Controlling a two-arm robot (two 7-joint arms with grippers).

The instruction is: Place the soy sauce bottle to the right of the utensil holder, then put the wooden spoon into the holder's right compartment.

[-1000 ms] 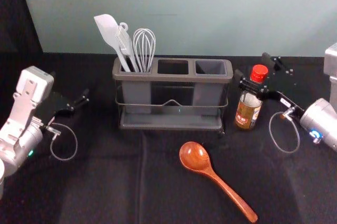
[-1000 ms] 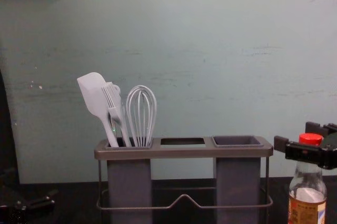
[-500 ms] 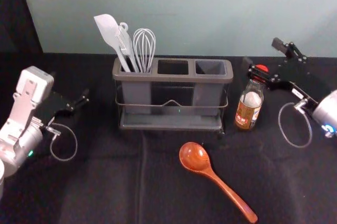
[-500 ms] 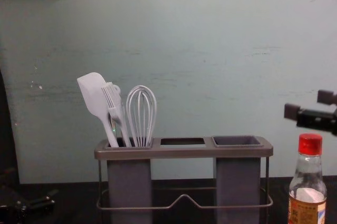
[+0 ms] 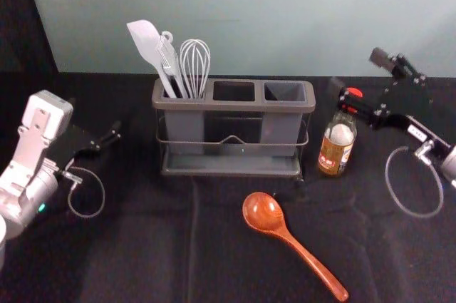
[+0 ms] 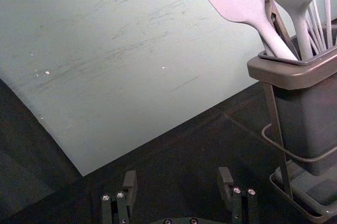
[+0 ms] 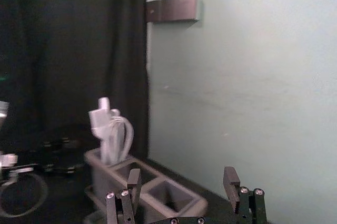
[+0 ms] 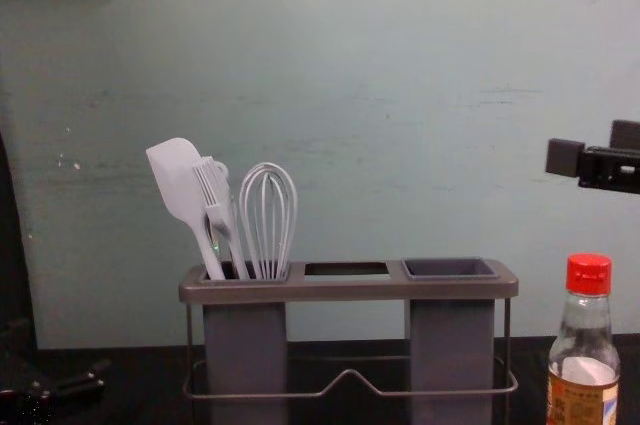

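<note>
We are counting two grippers, one bottle, one wooden spoon and one holder with three compartments.

Right gripper (image 5: 358, 70): we are finding it released, its two fingers standing apart in the right wrist view. In the chest view it is hovering above the one soy sauce bottle (image 5: 335, 150) and is keeping apart from the red cap (image 8: 589, 274).

Bottle: it is standing upright on the black cloth (image 5: 142, 253), just beside the right end of the utensil holder (image 5: 235, 105).

Spoon: we are seeing one wooden spoon (image 5: 262, 212) lying on the cloth in front of the holder, its bowl pointing toward the holder and its handle slanting nearer us and to the right.

Holder: of three compartments, the left one is carrying one white spatula (image 5: 147, 40), one white brush (image 8: 215, 195) and one white whisk (image 5: 194, 60). In the left wrist view we are also noting one darker handle (image 6: 276, 21) among them, type unclear. The middle compartment (image 5: 234, 91) and right compartment (image 5: 285, 92) are both standing vacant.

Left gripper (image 5: 94, 117): it is idling well to the left of the holder, released, its two fingers standing apart.
</note>
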